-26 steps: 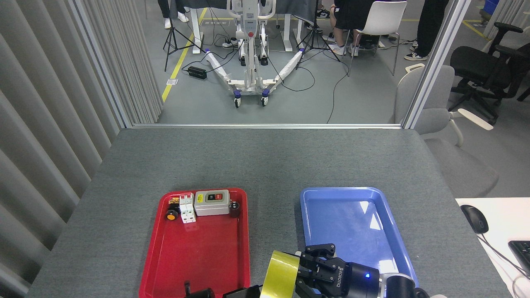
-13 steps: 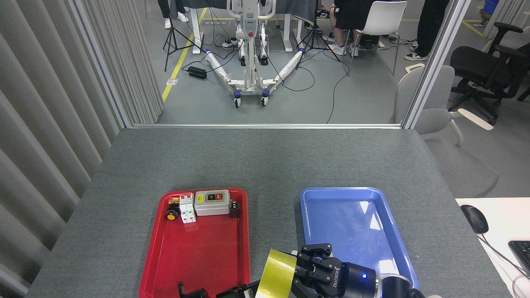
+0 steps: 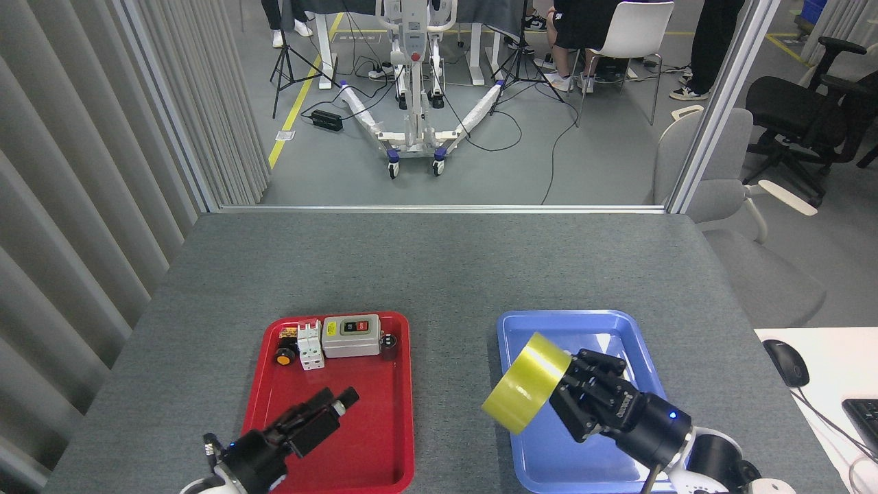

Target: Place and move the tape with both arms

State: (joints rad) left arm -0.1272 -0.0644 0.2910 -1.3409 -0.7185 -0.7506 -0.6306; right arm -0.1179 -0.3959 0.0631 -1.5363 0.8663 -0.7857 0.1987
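Both arms apart | right claw (image 3: 575,391) carried tape (image 3: 527,383) over blue tray (image 3: 645,357)

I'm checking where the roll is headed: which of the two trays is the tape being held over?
The blue tray, on the right. The right pincer holds the tape above its left side; the red tray lies under the left pincer.

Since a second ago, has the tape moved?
Yes. The tape, held by the right gripper, went right and away, from between the trays to over the blue tray.
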